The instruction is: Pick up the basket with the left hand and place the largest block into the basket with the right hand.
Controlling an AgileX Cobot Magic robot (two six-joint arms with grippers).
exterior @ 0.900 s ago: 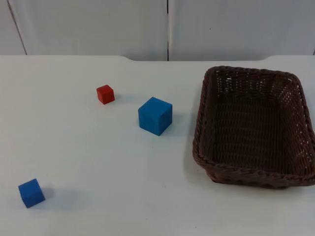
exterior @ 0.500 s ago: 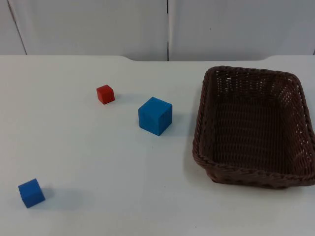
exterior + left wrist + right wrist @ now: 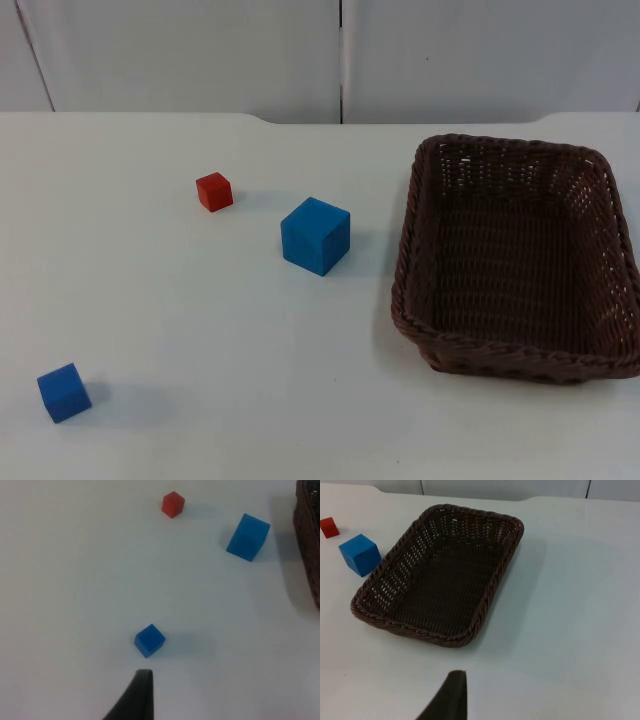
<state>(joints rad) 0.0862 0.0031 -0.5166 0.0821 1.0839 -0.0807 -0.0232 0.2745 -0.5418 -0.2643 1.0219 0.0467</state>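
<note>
Currently risk: small blue block, red block may be mistaken for large blue block, mid-table | basket far right, long axis toward the wall, a long left reach | left pincer above small block, right pincer before basket; opening cannot be told.

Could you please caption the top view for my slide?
Empty brown wicker basket beside large blue block, small red block and small blue block.
</note>
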